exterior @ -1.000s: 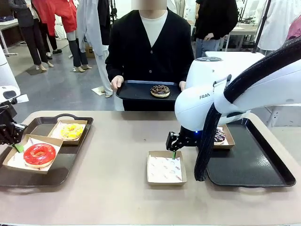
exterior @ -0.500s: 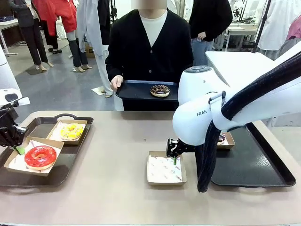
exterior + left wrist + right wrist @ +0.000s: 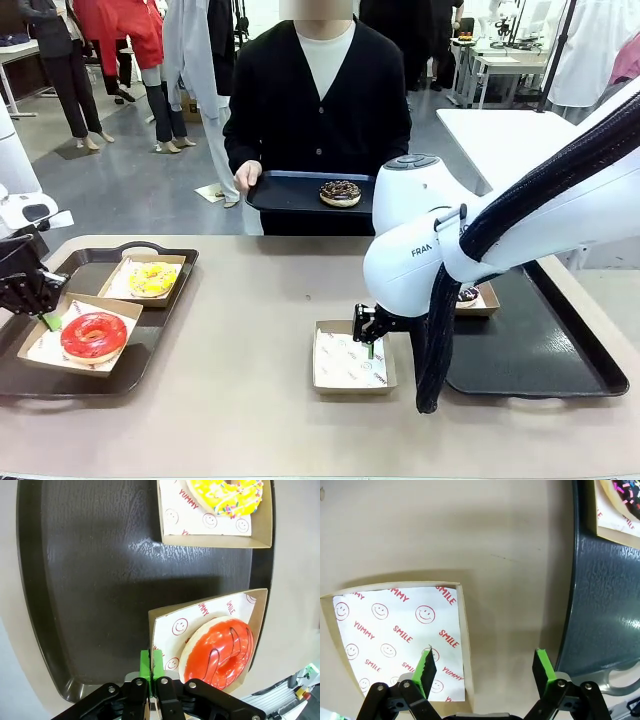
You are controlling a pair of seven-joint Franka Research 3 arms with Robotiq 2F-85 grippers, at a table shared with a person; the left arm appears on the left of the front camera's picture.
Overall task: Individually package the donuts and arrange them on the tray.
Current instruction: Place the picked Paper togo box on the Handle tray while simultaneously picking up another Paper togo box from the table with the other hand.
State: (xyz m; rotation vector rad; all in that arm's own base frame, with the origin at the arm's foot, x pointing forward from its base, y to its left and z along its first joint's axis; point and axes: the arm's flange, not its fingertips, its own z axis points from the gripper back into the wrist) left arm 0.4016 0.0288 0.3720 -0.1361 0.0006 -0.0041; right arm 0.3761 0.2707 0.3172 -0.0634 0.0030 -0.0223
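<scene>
Left tool [image 3: 44, 320] [image 3: 151, 661]: clenched, green pads pressed together on the near corner wall of the red donut's box [image 3: 40, 348] [image 3: 210, 611]. The red donut [image 3: 93, 336] [image 3: 220, 652] lies in that paper-lined box just to one side of the pads, not touching them. The box hangs tilted just above the left tray [image 3: 95, 272] [image 3: 90, 580]. Farther ahead of the left tool, well apart, the yellow donut [image 3: 152, 279] [image 3: 227, 495] sits in its own box [image 3: 120, 290] [image 3: 215, 539] on the same tray. Right tool [image 3: 368, 335] [image 3: 485, 667]: released, jaws spread wide, nothing between them. It hangs just above the edge of the empty box [image 3: 350, 362] [image 3: 395, 630], which stands on the surface [image 3: 250, 340] [image 3: 470, 530]. In the right wrist view one fingertip is over the box's printed paper liner and the other is over bare surface, so the tool straddles the box wall; whether it touches the box I cannot tell. Beyond that outer fingertip lies the right tray [image 3: 540, 345] [image 3: 600, 595], and on it, well ahead of the right tool, the purple donut [image 3: 467, 294] [image 3: 625, 492] with sprinkles sits in a box. Far across the surface from both tools, a person's hand [image 3: 248, 177] holds a handheld tray [image 3: 285, 192] carrying the chocolate donut [image 3: 340, 192], unboxed.
</scene>
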